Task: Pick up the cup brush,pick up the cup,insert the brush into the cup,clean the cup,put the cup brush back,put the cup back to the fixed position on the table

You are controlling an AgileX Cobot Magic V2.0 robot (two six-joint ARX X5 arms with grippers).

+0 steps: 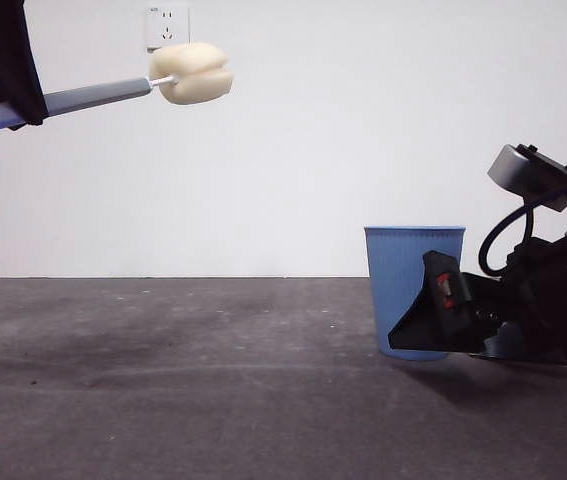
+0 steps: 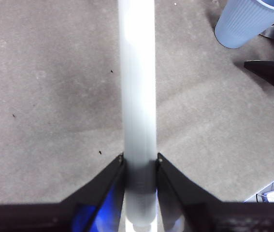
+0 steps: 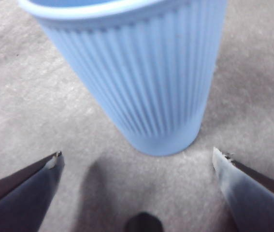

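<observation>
My left gripper point(image 2: 140, 162) clamps the cup brush point(image 2: 137, 87) aloft. My right gripper point(image 3: 137, 162) gapes wide just before the cup point(image 3: 137, 72), standing on the counter point(image 1: 163, 380)

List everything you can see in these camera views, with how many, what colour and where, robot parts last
cup brush: one, grey handle with cream-yellow sponge head, held level in the air high above the table, handle clamped in the left gripper.
cup: one, blue ribbed plastic, standing upright on the table, between the right gripper's open jaws but not yet touched.
table: one, dark grey, matte and scuffed, across the foreground.
wall sockets: two, white, high on the white wall behind.
left gripper: one, black, shut on the brush handle, raised over the table away from the cup.
right gripper: one, black, low at the table, jaws spread wide either side of the cup's base.
</observation>
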